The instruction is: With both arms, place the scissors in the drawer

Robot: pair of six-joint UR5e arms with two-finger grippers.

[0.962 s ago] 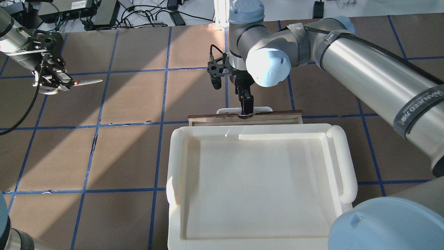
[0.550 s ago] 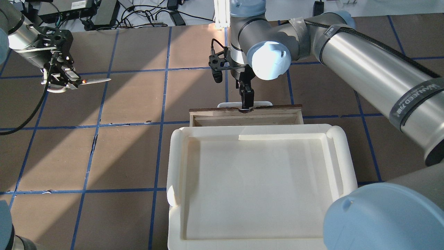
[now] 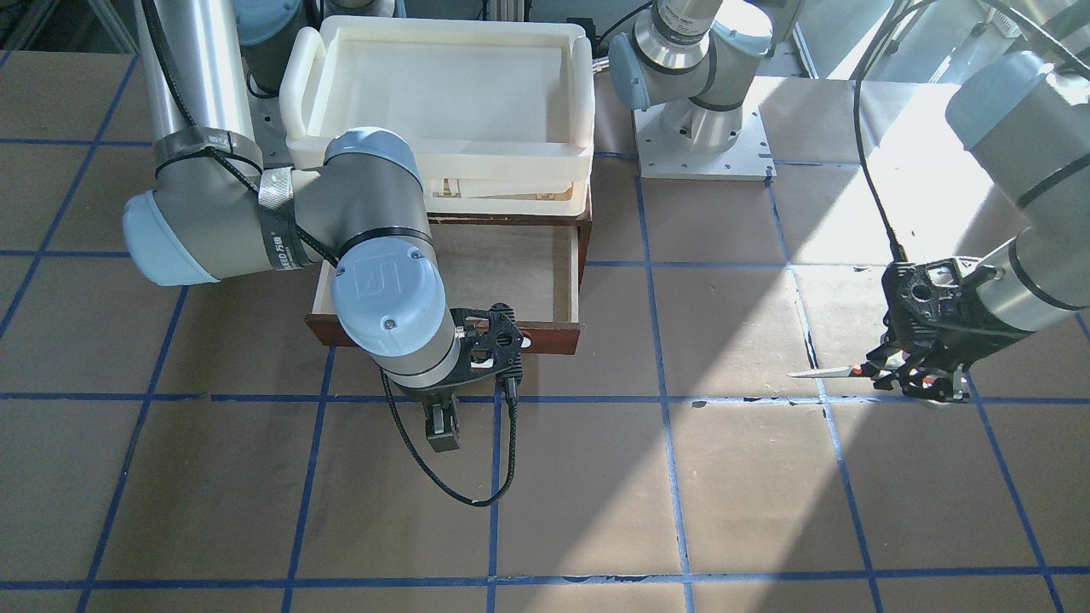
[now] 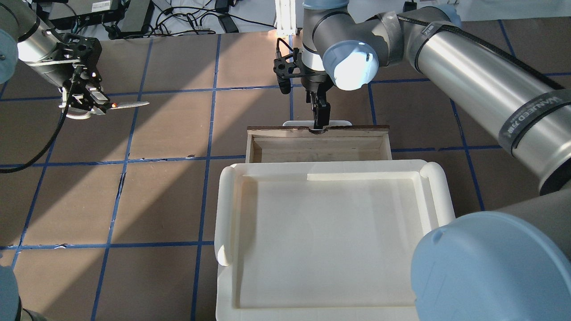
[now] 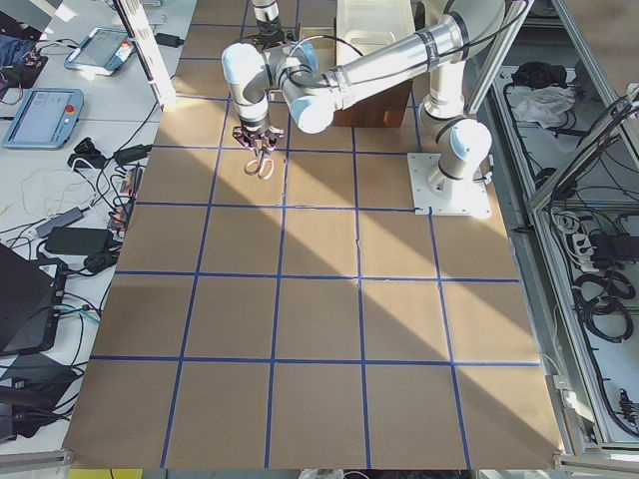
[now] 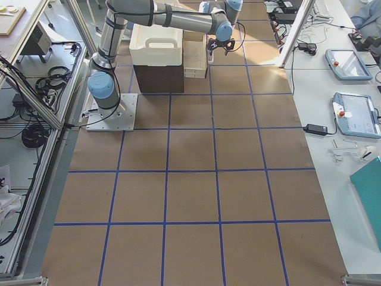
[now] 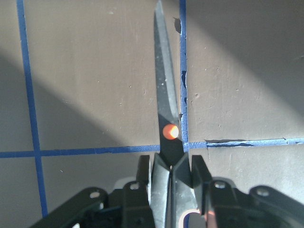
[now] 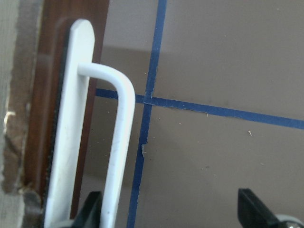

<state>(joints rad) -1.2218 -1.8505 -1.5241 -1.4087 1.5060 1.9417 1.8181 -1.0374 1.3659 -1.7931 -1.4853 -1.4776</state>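
Observation:
My left gripper (image 4: 89, 99) is shut on the scissors (image 4: 129, 105) at their handles, above the bare table at the far left. The dark blades and orange pivot dot (image 7: 170, 131) point out ahead, toward the drawer side. The reddish-brown drawer (image 4: 272, 130) stands partly pulled out from under the cream tray, and its pale plywood inside shows with nothing in it. My right gripper (image 4: 319, 119) is at the drawer's white bar handle (image 8: 118, 142). Its fingers (image 8: 92, 211) stand apart, with the bar between them close against one finger.
The large cream plastic tray (image 4: 225, 209) sits on top, just in front of the drawer opening. My right arm's elbow (image 3: 204, 230) hangs over the tray's near right corner. Cables and power bricks (image 4: 134, 18) line the far table edge. Blue tape grids the brown tabletop.
The drawer has slid further out from under the tray, drawn by my right gripper. My left gripper has carried the scissors a little to the right, toward the drawer.

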